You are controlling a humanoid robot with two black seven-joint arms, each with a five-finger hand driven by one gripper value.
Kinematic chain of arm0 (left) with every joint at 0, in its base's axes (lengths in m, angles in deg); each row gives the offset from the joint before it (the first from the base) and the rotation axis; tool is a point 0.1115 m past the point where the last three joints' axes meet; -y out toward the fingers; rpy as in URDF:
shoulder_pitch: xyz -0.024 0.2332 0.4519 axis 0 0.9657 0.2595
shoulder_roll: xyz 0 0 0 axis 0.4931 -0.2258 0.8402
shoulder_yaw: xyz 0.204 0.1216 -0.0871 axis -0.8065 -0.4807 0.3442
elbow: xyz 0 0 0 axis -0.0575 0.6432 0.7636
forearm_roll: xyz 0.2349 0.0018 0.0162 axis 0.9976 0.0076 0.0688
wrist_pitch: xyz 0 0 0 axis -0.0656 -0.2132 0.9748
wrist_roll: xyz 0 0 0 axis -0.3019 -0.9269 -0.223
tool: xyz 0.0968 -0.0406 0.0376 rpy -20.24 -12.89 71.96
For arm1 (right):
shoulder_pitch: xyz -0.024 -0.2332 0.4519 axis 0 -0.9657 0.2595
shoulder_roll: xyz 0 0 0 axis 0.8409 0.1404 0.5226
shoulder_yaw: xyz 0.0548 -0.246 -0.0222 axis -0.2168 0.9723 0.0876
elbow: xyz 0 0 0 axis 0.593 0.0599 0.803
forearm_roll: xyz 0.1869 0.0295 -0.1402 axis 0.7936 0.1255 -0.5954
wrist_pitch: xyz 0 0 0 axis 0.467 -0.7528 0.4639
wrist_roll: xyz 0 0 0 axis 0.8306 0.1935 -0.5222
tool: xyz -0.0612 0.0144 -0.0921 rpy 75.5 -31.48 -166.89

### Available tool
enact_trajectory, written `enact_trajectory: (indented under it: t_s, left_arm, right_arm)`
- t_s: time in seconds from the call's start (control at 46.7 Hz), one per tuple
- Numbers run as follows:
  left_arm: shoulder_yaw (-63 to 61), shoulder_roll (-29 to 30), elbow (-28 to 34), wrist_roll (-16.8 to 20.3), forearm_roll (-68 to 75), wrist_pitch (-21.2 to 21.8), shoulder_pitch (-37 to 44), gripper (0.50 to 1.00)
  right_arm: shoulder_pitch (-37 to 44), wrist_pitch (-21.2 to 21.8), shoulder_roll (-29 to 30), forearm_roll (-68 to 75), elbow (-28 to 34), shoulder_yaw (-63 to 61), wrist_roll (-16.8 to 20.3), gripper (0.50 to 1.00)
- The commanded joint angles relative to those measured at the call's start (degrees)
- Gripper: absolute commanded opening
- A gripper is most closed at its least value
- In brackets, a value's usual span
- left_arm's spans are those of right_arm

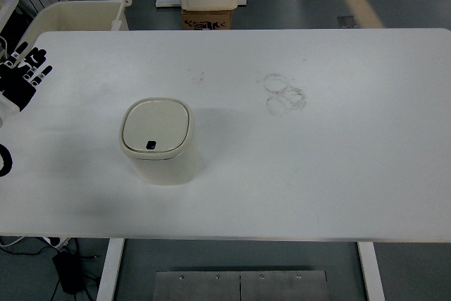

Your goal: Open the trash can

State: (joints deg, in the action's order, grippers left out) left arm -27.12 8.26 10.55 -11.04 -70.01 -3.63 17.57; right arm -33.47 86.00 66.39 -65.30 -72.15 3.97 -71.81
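Left hand [21,75] parked at table [338,174] edge, fingers loosely spread, holding nothing. Trash can [157,140] well apart, left of centre, lid [156,126] shut. Risk: off-centre press on lid button [151,145] likely tipped or slid light can. Right hand out of view.

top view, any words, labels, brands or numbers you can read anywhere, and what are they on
No text in this view can be read.
Cardboard box on the floor beyond the table: dark print on its face, too small and blurred to read.
Trash can: lid is plain, with only a small dark button near its front edge, no label visible.
Table top: faint ring marks, stains rather than writing.
Left hand: no markings visible.
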Motion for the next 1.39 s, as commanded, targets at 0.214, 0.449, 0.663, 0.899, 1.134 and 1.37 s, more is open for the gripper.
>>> enact_trajectory:
  t_s: [0.214,0.449,0.663,0.899,1.134,1.37]
  left_arm:
    - [-0.1,-0.1,0.0,0.0,0.0,0.1,0.0,1.0]
    - [0.1,-0.9,0.0,0.0,0.0,0.1,0.0,1.0]
    - [0.1,-0.9,0.0,0.0,0.0,0.1,0.0,1.0]
    - [0.0,-0.9,0.0,0.0,0.0,0.1,0.0,1.0]
    - [0.0,-1.3,0.0,0.0,0.0,0.1,0.1,1.0]
    - [-0.1,-1.4,0.0,0.0,0.1,0.0,0.2,1.0]
  right_arm:
    - [0.0,0.0,0.0,0.0,0.0,0.0,0.0,0.991]
    - [0.0,0.0,0.0,0.0,0.0,0.0,0.0,0.991]
    - [0.0,0.0,0.0,0.0,0.0,0.0,0.0,0.991]
    - [0.0,0.0,0.0,0.0,0.0,0.0,0.0,0.991]
    - [0.0,0.0,0.0,0.0,0.0,0.0,0.0,0.991]
    - [0.0,0.0,0.0,0.0,0.0,0.0,0.0,0.991]
